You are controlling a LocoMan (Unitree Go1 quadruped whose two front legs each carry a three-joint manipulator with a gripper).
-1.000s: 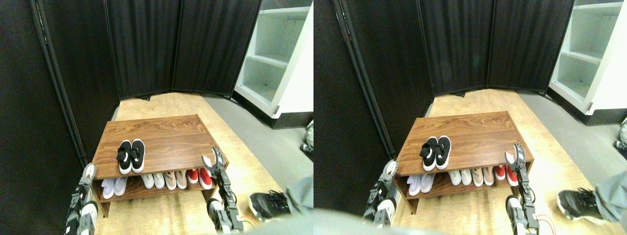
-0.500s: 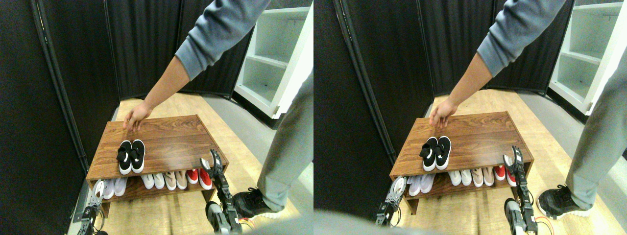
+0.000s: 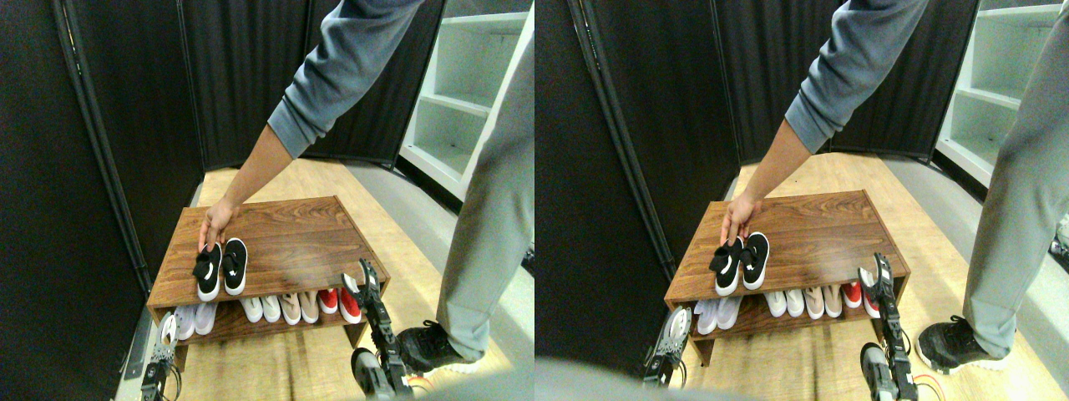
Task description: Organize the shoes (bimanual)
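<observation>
The shoes (image 3: 220, 267), a small black pair with white soles, lie side by side on the left part of the wooden rack's top (image 3: 292, 242). A person's hand (image 3: 211, 225) rests on the heel of the left shoe, which is tilted a little away from its mate. My left gripper (image 3: 167, 328) hangs low by the rack's front left corner, in front of the lower shelf. My right gripper (image 3: 359, 280) stands open at the rack's front right corner, holding nothing. Neither gripper touches the shoes.
White, beige and red pairs (image 3: 288, 307) line the lower shelf. The person stands at the right, one black sneaker (image 3: 426, 347) close to my right arm, grey sleeve (image 3: 334, 75) reaching over the rack. Black curtains stand behind and left, a white shelf unit (image 3: 468, 100) at back right.
The person's hand has slid from the rack's back left edge onto the left black shoe, which has shifted and tilted slightly. My left arm stayed low over the past second.
</observation>
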